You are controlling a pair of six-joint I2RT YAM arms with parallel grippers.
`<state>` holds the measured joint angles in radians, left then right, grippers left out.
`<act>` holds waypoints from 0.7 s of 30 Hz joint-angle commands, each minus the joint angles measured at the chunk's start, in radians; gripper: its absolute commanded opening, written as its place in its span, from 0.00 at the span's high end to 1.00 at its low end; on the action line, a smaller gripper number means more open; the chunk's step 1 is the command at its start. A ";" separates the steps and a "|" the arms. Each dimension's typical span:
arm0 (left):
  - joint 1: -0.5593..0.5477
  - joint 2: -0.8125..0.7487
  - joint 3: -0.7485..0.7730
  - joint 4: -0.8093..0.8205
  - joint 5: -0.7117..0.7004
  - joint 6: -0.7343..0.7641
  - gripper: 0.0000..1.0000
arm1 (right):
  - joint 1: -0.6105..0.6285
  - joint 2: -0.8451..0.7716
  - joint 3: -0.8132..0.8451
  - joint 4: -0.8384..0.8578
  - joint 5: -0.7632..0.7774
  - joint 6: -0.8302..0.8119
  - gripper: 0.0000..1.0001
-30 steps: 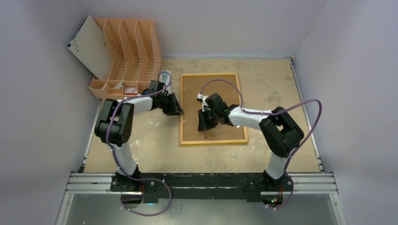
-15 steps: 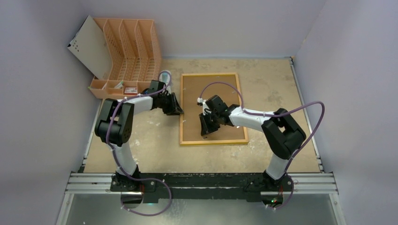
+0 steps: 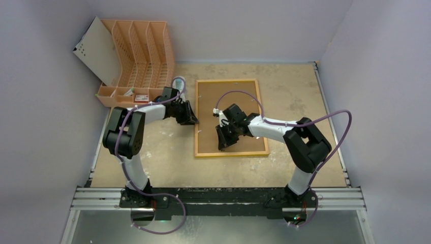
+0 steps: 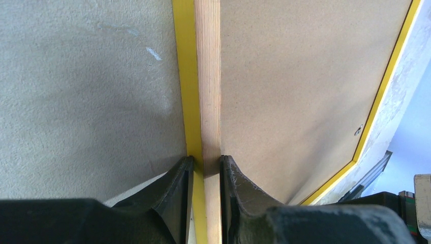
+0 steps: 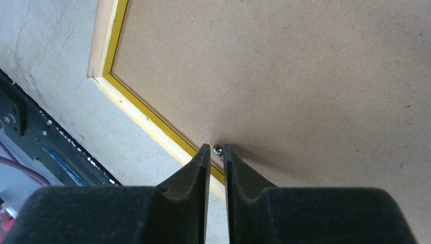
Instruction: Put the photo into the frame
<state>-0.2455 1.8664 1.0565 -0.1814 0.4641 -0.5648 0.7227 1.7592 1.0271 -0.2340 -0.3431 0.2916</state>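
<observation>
The frame [image 3: 239,153] lies back-up on the surface, about midway between the left and right edges and closer to the far edge. The brown backing board [image 3: 206,94] sits inside its yellow rim. The left end effector [image 4: 204,165] is clamped on the frame's left rail, one finger on the outer yellow face and the other on the inner side of the wood, which pins the frame in place. The right end effector [image 5: 217,152] is over the backing board by the frame's near rail, toward the near-left corner. Its fingers are drawn almost together, with a small metal tab [image 5: 218,149] between the tips, and it appears to be pinching that tab.

No printed face of the photo shows in any view. A white sheet [image 3: 96,51] leans against the orange rack [image 3: 147,51] at the far-left corner of the surface. It may be the photo seen from the back, but I cannot tell.

The step in hand looks like working the retaining tab so that the backing board can come free. The next move probably calls for a small, controlled turn or bend of the tab away from the board while the left hold stays firm, because a slip would shift the frame. Any other tabs would need the same before the board lifts out.
</observation>
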 commanded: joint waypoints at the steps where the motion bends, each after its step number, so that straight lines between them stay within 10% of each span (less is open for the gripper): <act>1: -0.003 0.030 -0.013 -0.102 -0.091 0.009 0.85 | 0.009 0.024 -0.043 -0.173 0.038 -0.033 0.82; 21: -0.003 0.022 -0.046 -0.080 -0.059 -0.019 0.86 | 0.011 0.034 -0.090 -0.099 -0.104 0.035 0.82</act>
<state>-0.2455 1.8664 1.0561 -0.1806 0.4641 -0.5713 0.7136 1.7515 1.0016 -0.2321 -0.4095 0.2981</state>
